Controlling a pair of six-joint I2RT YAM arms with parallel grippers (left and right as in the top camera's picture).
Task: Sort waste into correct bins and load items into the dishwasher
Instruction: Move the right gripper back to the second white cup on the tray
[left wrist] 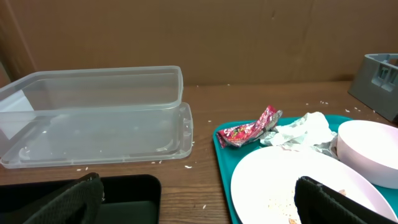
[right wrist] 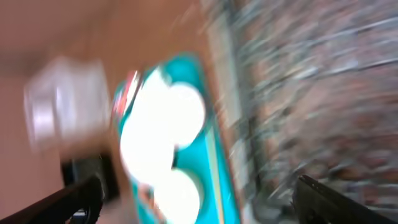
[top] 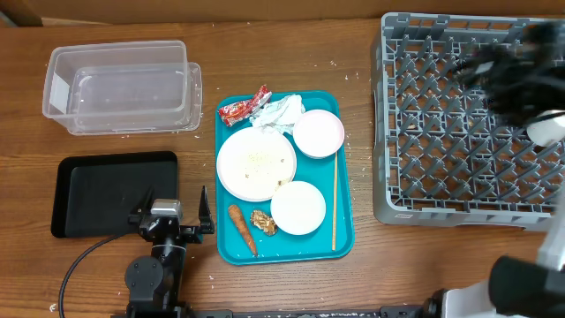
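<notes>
Left tool (left wrist: 196, 186): sitting low at the near edge of the surface (top: 282, 44), between the black bin (top: 106, 199) and the teal tray (top: 291, 249); its fingers (left wrist: 62, 202) are standing wide apart and gripping nothing.
Right tool (right wrist: 198, 186): hanging above the dish rack (top: 381, 132), heavily smeared in every view; its fingers (right wrist: 68, 199) are showing at opposite corners of the wrist view, spread wide, with nothing seen between them.
Tray: teal tray is lying mid-surface, between the black bin and the dish rack, carrying the items listed below except the bins and rack.
Large plate (top: 256, 163): resting centre-left on the tray, bearing a few crumbs.
Upper bowl (top: 318, 132): sitting at the plate's far right side, touching its rim.
Lower bowl (top: 298, 208): sitting at the plate's near right side, touching its rim.
Red wrapper (top: 244, 108): lying in the tray's far left corner, touching the crumpled tissue (top: 281, 113).
Carrot (top: 243, 228): lying in the near left part of the tray, with a brown food scrap (top: 263, 222) just beside it.
Wooden stick (top: 335, 203): lying lengthwise along the tray's right edge.
Clear bin (top: 115, 46): standing at the far left of the surface.
Bins: black bin is lying near left, just in front of the clear bin.
Rack: dish rack is standing at the right, grey, partly hidden by the blurred right arm.
</notes>
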